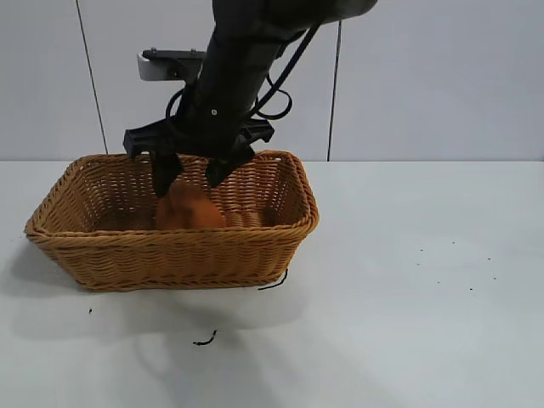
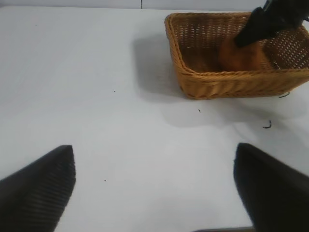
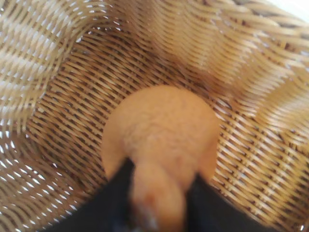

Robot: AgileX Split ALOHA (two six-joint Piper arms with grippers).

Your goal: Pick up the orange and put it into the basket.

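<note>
The brownish-orange orange [image 1: 191,212] is inside the tan wicker basket [image 1: 170,242] at the table's left, its lower part hidden by the front wall. My right gripper [image 1: 189,185] reaches down into the basket from above. In the right wrist view its dark fingers [image 3: 113,193] close on either side of the narrow end of the orange [image 3: 164,130], with the basket floor [image 3: 63,96] just beyond. My left gripper [image 2: 153,146] is open and empty over bare table, well away from the basket [image 2: 231,84]. It is out of the exterior view.
The white table [image 1: 408,297] spreads to the right of and in front of the basket. A few dark scraps [image 1: 204,340] lie in front of the basket, one [image 1: 274,282] at its front right corner. A grey panelled wall stands behind.
</note>
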